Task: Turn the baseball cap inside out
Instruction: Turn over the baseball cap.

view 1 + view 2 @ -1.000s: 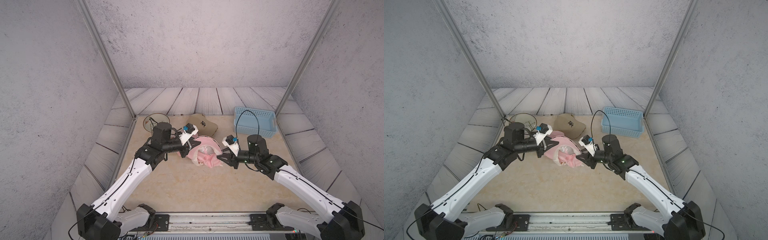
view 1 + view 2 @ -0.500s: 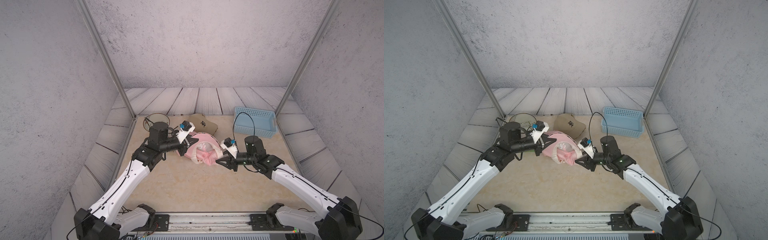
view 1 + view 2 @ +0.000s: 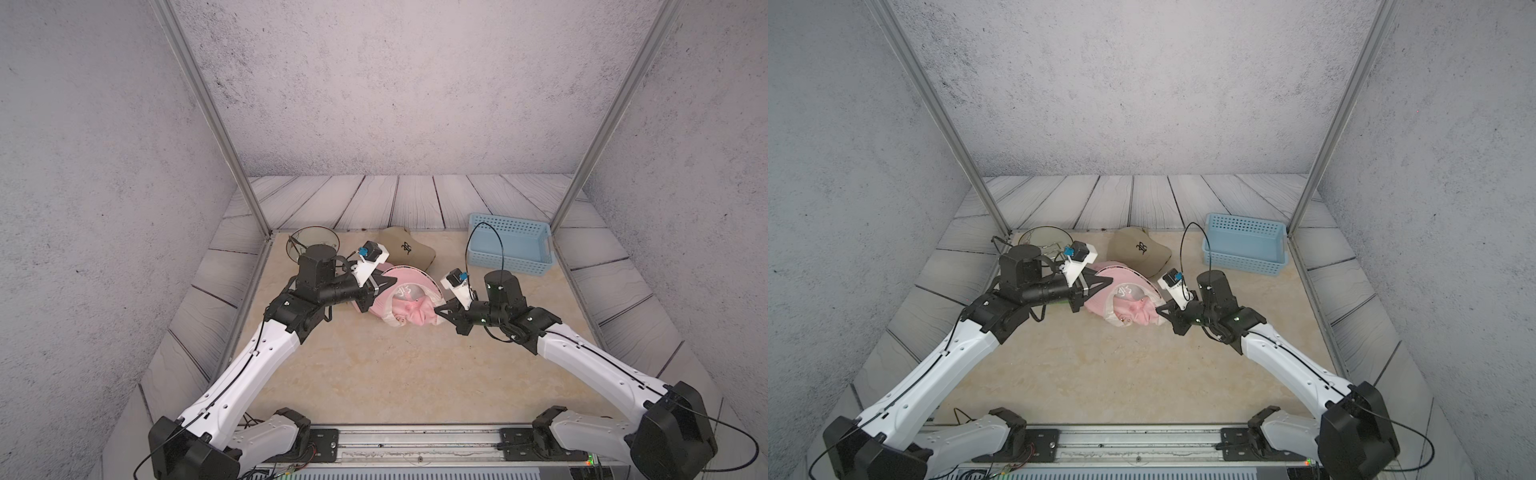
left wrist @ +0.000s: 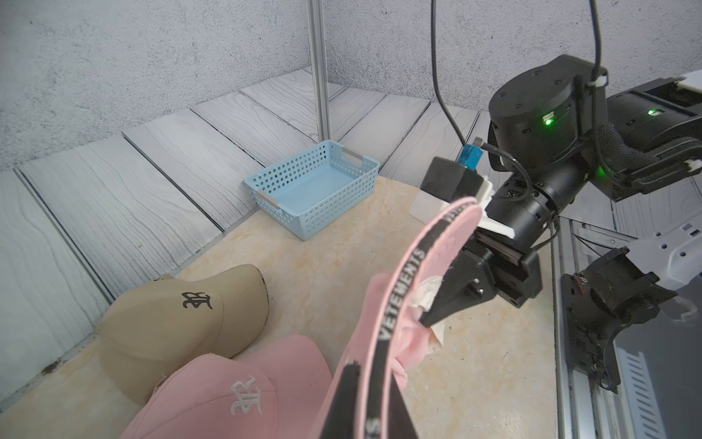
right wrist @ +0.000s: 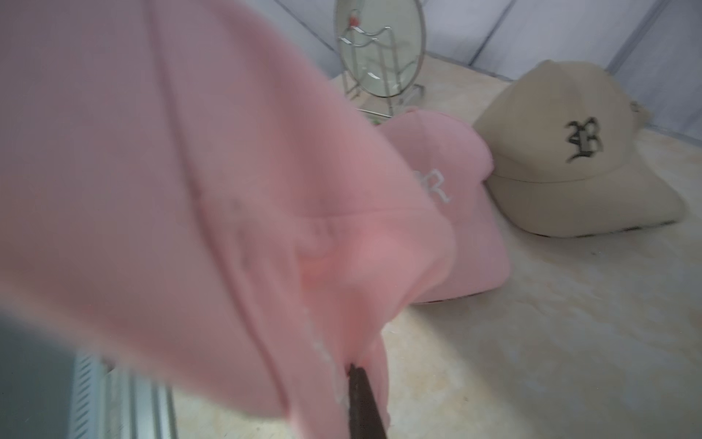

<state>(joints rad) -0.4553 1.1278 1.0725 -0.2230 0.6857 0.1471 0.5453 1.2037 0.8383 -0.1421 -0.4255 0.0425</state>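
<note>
The pink baseball cap (image 3: 415, 311) (image 3: 1138, 311) hangs just above the table's middle, stretched between both arms. My left gripper (image 3: 388, 284) (image 4: 372, 387) is shut on its rim, with the black lettered tape along the brim's edge running out from between the fingers. From the opposite side, my right gripper (image 3: 436, 309) (image 3: 1158, 309) is shut on a fold of the crown's pink fabric (image 5: 342, 266). In the right wrist view one dark fingertip (image 5: 357, 380) shows against the cloth and the cap fills most of the picture. White lining (image 4: 427, 296) shows beside the right gripper's tip.
A second pink cap (image 4: 243, 380) (image 5: 448, 182) with a white logo lies on the table behind the held one. A beige cap (image 3: 405, 249) (image 3: 1138, 249) sits further back. A blue basket (image 3: 507, 266) stands at the back right and a round mirror on a wire stand (image 3: 311, 243) at the back left.
My right gripper's jaws were open and have shut on the cap's fabric. The left gripper has kept its hold on the rim, and the cap has shifted slightly with both arms.
</note>
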